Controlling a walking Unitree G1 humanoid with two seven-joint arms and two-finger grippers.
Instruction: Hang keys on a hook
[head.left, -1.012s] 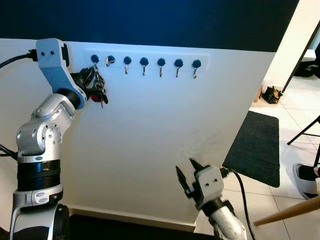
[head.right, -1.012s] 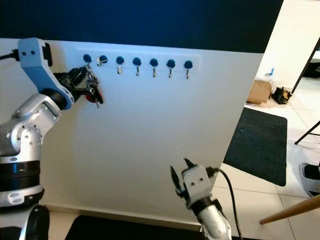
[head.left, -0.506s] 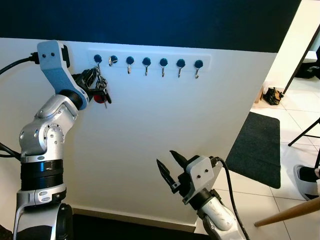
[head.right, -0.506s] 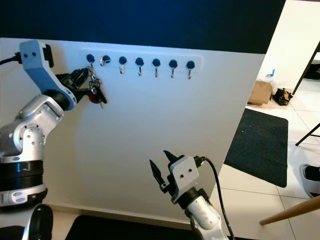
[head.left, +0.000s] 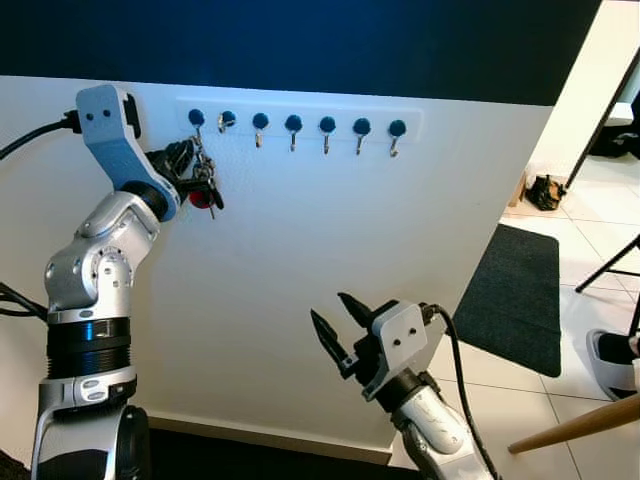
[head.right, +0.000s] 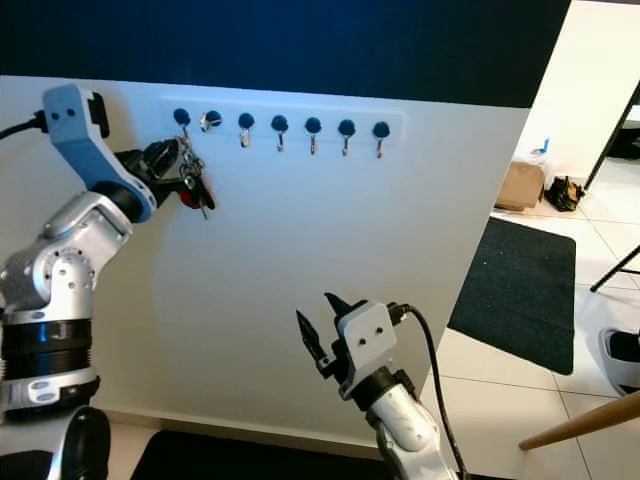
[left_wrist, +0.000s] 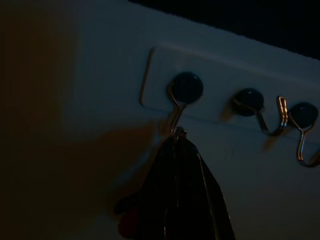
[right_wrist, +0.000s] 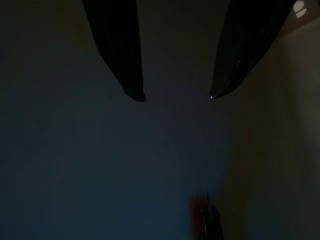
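A bunch of keys (head.left: 204, 183) with a red tag hangs just under the leftmost hook (head.left: 196, 119) of a white hook rail (head.left: 300, 122) on the white wall. My left gripper (head.left: 186, 158) is shut on the keys, raised against the wall just left of them. In the left wrist view the closed fingers (left_wrist: 181, 190) sit directly below that hook (left_wrist: 184, 90), and the key ring touches the hook's lower tip. My right gripper (head.left: 336, 322) is open, low in front of the wall, holding nothing; its two fingertips (right_wrist: 136, 94) stand well apart.
The rail carries several more bare hooks (head.left: 327, 130) to the right. On the tiled floor at right lie a black mat (head.left: 510, 295) and a shoe (head.left: 612, 352), and a wooden pole (head.left: 578, 424) juts in. A cardboard box (head.right: 520, 184) stands further back.
My right gripper has swung left and a little up, still open. The left gripper stays by the leftmost hook with the keys.
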